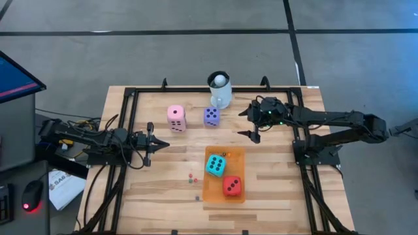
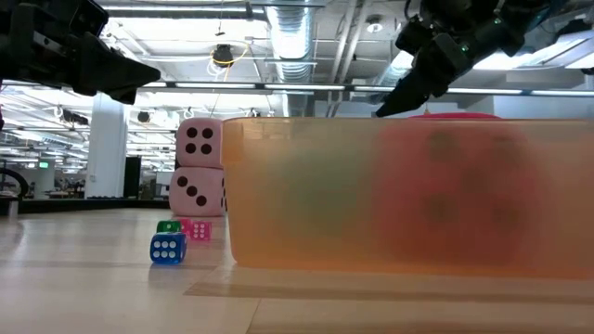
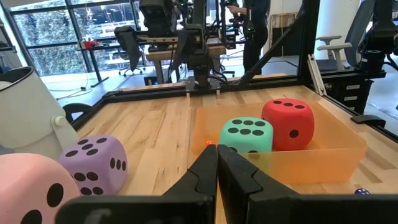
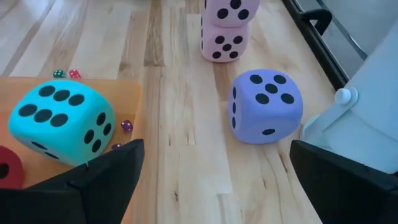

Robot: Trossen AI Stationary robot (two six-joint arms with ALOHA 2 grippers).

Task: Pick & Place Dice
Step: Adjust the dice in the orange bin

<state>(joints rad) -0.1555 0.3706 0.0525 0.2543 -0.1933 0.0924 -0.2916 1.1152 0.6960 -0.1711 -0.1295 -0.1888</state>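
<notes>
Approx half done: teal die (image 1: 215, 164) & red die (image 1: 231, 186) in orange tray (image 1: 240, 155). Purple die (image 4: 266, 106) sits ahead of right gripper (image 1: 254, 123), jaws released; pink die (image 1: 176, 118) beyond. Left gripper (image 1: 158, 143) jaws clenched, empty.

Purple die (image 4: 266, 104) on wood between white mug (image 4: 367, 118) and teal die (image 4: 61, 121); pink dice (image 4: 227, 28) stacked beyond

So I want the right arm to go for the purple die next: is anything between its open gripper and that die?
Nothing visible is. The right gripper hangs open over bare wood, with the purple die just beyond it. The white mug stands close beside the die, and the pink dice stand past it.
</notes>
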